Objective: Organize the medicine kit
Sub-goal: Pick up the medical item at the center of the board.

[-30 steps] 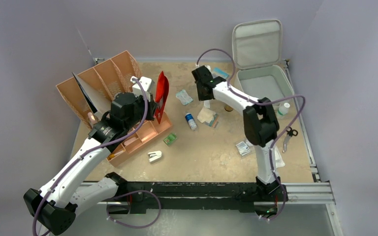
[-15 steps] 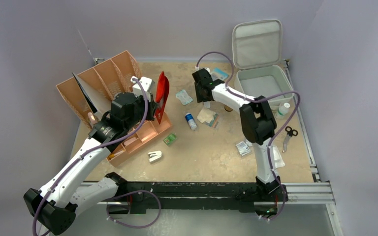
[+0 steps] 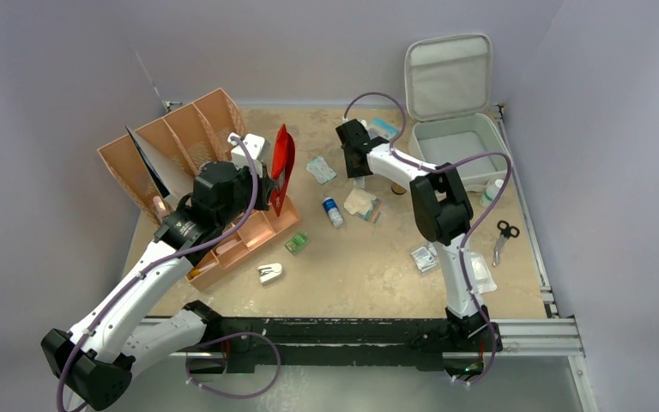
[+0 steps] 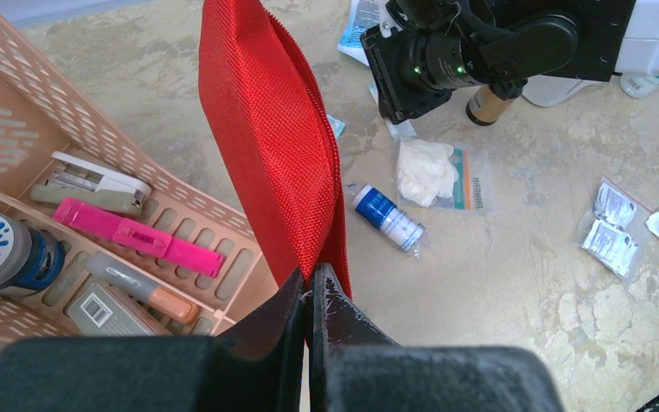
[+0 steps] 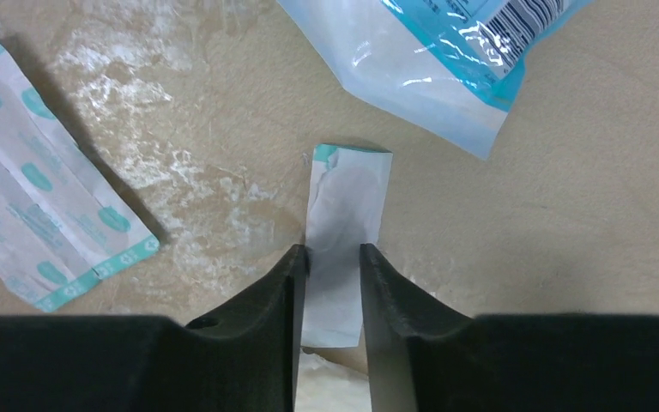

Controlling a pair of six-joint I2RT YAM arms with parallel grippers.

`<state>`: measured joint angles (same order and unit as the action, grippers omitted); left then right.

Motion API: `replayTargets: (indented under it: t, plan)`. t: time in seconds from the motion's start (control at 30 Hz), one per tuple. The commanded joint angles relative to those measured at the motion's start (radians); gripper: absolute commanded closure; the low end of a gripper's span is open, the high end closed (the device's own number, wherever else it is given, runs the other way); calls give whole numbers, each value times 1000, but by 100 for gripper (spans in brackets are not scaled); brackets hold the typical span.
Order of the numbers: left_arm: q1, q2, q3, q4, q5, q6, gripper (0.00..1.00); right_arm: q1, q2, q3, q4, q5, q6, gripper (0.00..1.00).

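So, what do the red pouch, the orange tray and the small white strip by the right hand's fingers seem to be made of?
Red pouch: woven fabric, perhaps nylon; coarse matte weave shows.
Orange tray: likely moulded plastic; smooth, slotted walls.
Small white strip: probably paper wrapper; thin, flat, teal-printed end.

Barcode (image 5: 528, 17) on packet (image 5: 420, 69), text illegible
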<state>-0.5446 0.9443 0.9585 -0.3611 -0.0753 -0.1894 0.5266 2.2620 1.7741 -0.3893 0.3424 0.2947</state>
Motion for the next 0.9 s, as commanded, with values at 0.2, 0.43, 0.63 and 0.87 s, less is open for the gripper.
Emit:
replayTargets:
  t: [0.2, 0.43, 0.63, 0.87]
  plan:
    - [1, 1, 37, 35, 5, 14, 100, -4, 60, 83, -91, 0, -8, 88]
    - [0, 5, 37, 35, 6, 13, 100, -5, -40, 63, -52, -50, -14, 100]
    - [1, 8, 37, 35, 6, 11, 100, -10, -179, -4, 11, -125, 14, 100]
    - [0, 25, 36, 34, 4, 6, 100, -10, -356, -91, 35, -250, 122, 100]
